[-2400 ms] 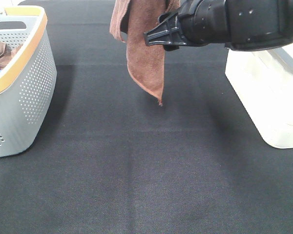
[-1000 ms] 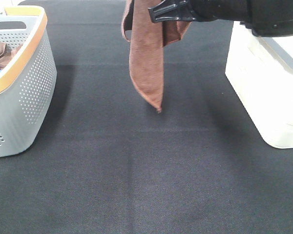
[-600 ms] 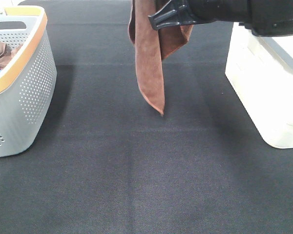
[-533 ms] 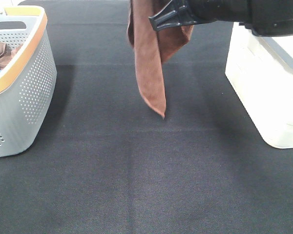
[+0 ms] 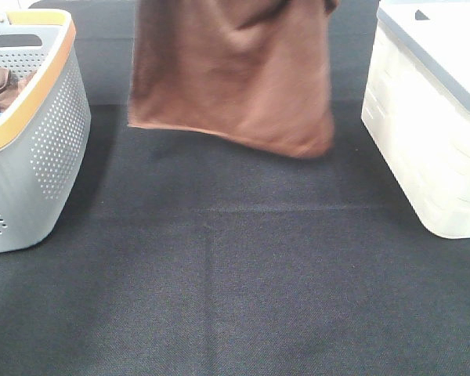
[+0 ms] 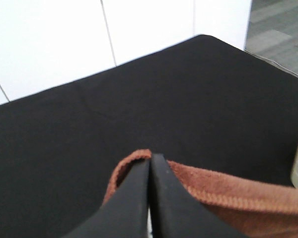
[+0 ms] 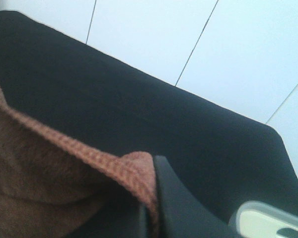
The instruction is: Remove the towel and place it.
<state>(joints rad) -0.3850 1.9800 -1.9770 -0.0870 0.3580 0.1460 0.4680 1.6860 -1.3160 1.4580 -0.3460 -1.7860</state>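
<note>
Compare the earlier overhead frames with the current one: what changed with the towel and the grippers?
The towel, earlier a narrow strip dangling from above, now hangs spread wide between both arms. The right gripper, which hovered beside it before, has shut on one hemmed corner and left the overhead view; the left gripper is shut on another. The grey basket, the white bin and the black table cover stayed put.

On the table (image 5: pixel 235 298), a basket (image 5: pixel 39 157) sits at nine o'clock, a bin (image 5: pixel 431 141) at three o'clock, the towel (image 5: pixel 235 78) hanging at twelve o'clock between them.
</note>
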